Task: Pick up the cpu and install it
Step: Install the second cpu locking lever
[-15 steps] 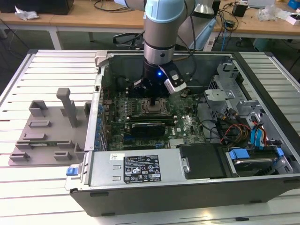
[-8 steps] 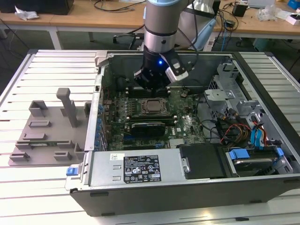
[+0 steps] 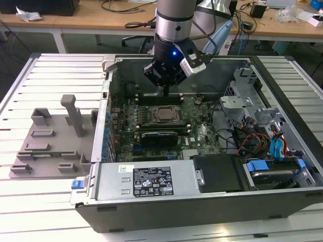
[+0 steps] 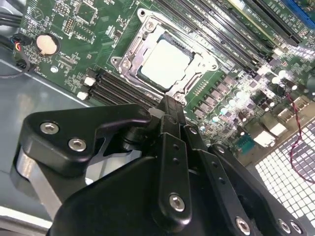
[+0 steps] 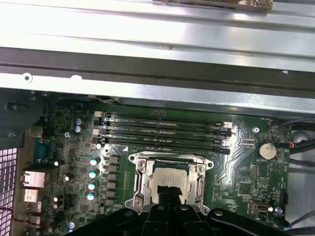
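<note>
The cpu [image 4: 165, 63] lies flat inside the socket frame [image 4: 127, 61] on the motherboard [image 3: 202, 132]. The gripper [image 4: 170, 105] hangs well above it, fingers pinched narrow and holding nothing; I judge any retreat should go straight up, clear of the frame

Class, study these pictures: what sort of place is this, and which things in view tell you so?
Probably a robotics lab or test workshop. An open computer case lies on a slatted worktable, a robot arm's claw hangs over the cpu in its socket, and cable-strewn desks stand behind.
</note>
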Available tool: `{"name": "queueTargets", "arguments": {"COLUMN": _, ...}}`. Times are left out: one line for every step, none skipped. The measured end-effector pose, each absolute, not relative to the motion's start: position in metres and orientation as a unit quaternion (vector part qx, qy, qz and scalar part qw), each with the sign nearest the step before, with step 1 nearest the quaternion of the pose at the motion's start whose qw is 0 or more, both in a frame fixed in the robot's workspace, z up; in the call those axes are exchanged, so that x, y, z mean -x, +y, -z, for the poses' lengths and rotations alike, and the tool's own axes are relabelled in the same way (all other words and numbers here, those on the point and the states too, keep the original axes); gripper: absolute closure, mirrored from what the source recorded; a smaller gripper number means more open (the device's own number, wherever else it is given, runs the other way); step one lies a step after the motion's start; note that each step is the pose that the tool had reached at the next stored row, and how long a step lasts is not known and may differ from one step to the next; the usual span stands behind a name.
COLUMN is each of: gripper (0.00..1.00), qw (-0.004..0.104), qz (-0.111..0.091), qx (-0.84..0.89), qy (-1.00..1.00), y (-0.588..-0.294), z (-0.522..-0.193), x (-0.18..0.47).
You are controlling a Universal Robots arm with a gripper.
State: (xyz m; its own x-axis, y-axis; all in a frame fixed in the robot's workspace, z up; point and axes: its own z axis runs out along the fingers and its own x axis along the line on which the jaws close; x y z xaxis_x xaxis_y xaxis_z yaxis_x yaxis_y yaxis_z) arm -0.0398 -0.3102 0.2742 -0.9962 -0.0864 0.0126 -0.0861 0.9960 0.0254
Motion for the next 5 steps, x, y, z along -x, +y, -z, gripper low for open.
{"name": "queueTargets", "arguments": {"gripper": 0.89, "qw": 0.007, "qz": 0.012, "qx": -0.043, "qy": -0.999, "y": -0.3103, "z": -0.2743, "x": 0.0398}}
{"name": "queueTargets", "arguments": {"gripper": 0.89, "qw": 0.007, "qz": 0.012, "qx": -0.043, "qy": -0.999, "y": -0.3103, "z": -0.2743, "x": 0.0398}}
{"name": "queueTargets", "arguments": {"gripper": 0.89, "qw": 0.007, "qz": 0.012, "qx": -0.043, "qy": -0.999, "y": -0.3103, "z": -0.2743, "x": 0.0398}}
{"name": "queueTargets", "arguments": {"gripper": 0.89, "qw": 0.007, "qz": 0.012, "qx": -0.043, "qy": -0.999, "y": -0.3103, "z": -0.2744, "x": 0.0398}}
{"name": "queueTargets", "arguments": {"gripper": 0.89, "qw": 0.007, "qz": 0.012, "qx": -0.043, "qy": -0.999, "y": -0.3103, "z": -0.2744, "x": 0.0398}}
